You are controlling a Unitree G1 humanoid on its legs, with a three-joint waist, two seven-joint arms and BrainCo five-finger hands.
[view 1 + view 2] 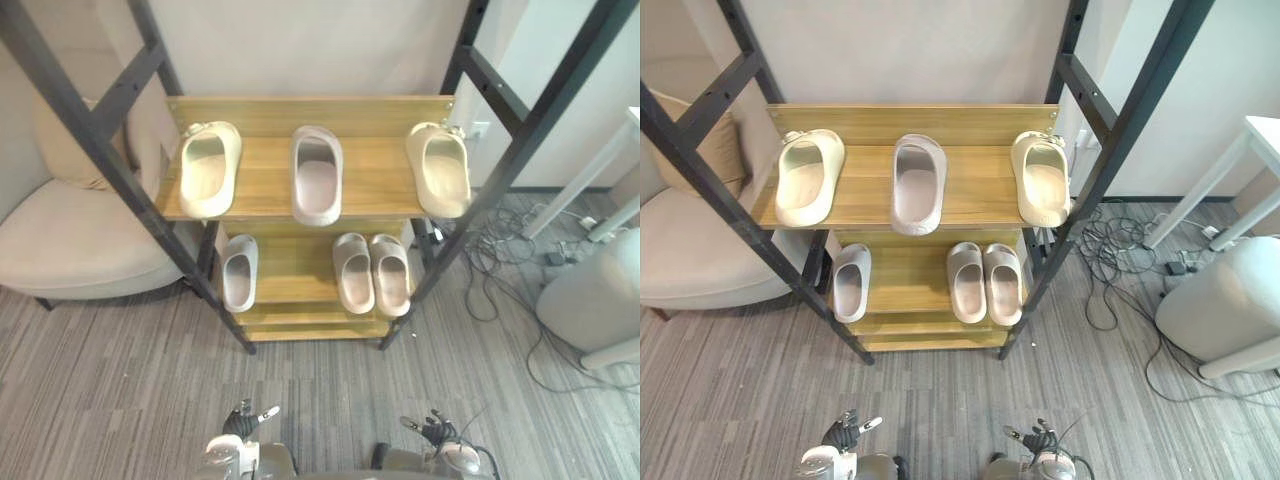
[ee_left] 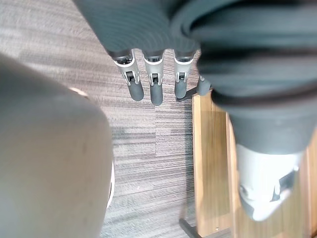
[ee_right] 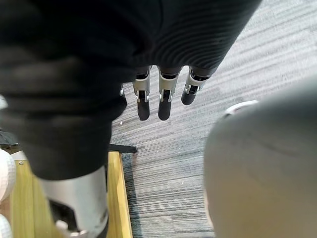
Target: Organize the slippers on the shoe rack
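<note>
A wooden shoe rack (image 1: 270, 190) with a black frame stands ahead. Its top shelf carries a cream slipper (image 1: 207, 167) at the left, a grey slipper (image 1: 316, 173) in the middle and a cream slipper (image 1: 440, 168) at the right. On the lower shelf lie a single grey slipper (image 1: 239, 272) at the left and a grey pair (image 1: 371, 272) side by side at the right. My left hand (image 1: 246, 420) and right hand (image 1: 432, 428) hang low at the near edge, over the carpet, fingers straight and holding nothing. Both are well short of the rack.
A beige armchair (image 1: 70, 240) with a cushion stands left of the rack. Cables (image 1: 500, 270) trail over the carpet at the right, beside a pale rounded seat (image 1: 595, 295) and white table legs (image 1: 580, 185). Grey carpet lies between me and the rack.
</note>
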